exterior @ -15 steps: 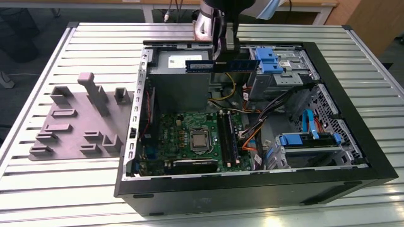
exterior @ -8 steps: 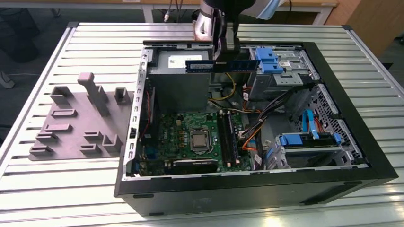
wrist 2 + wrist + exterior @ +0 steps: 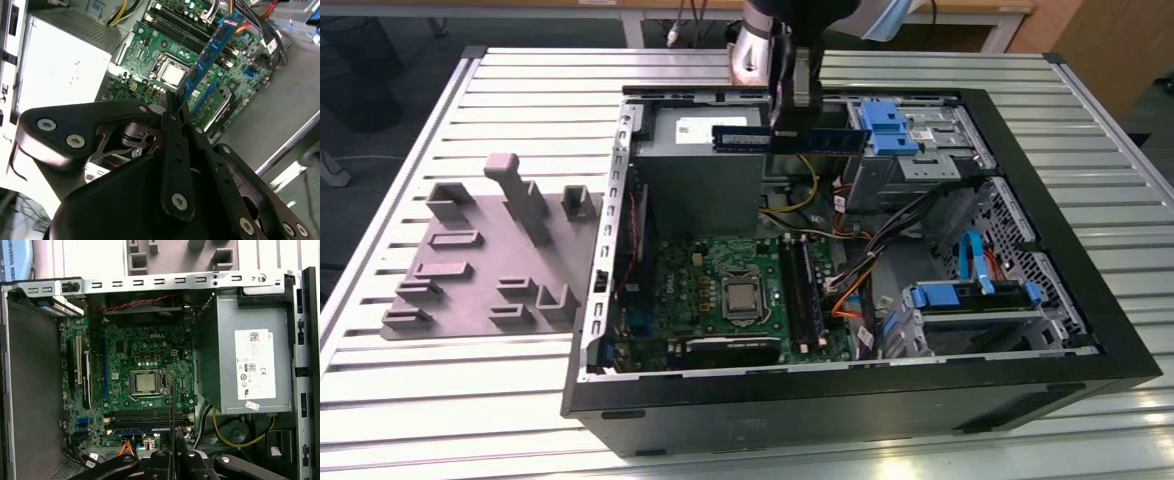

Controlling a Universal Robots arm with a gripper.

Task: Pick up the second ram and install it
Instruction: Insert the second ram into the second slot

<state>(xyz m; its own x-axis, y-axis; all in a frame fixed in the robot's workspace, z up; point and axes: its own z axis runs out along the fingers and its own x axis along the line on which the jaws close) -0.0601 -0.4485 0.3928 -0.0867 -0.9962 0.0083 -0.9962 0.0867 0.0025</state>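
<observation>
Desk: slatted metal top carrying everything; bare slats run along the lower edge of the exterior view.
Computer case: black, lying on its side with the open face up, in the middle of the exterior view.
Drive cage: blue-handled, in the lower right of the case's inside, with blue and orange cables beside it.
Motherboard: green, flat on the case floor.
Processor socket: silver square at the middle of the motherboard.
Memory slots: long and black, just beside the processor socket on the exterior view's right, running near to far.
Holder tray: grey with raised blocks, on the desk at the exterior view's left, outside the case and just beside its wall.
Power supply: grey box in the far part of the case.
Second ram: blue-green stick in the air at the upper middle of the exterior view. It is level, its length runs across the frame, and it hangs over the gap between the power supply and a blue drive bay, well apart from the memory slots. In the second wrist view it juts out over the motherboard. In the first wrist view it is an edge-on dark line.
Claw: narrow, pinched on the second ram near its middle, one finger on each face, pointing down from the arm at the top edge.
</observation>
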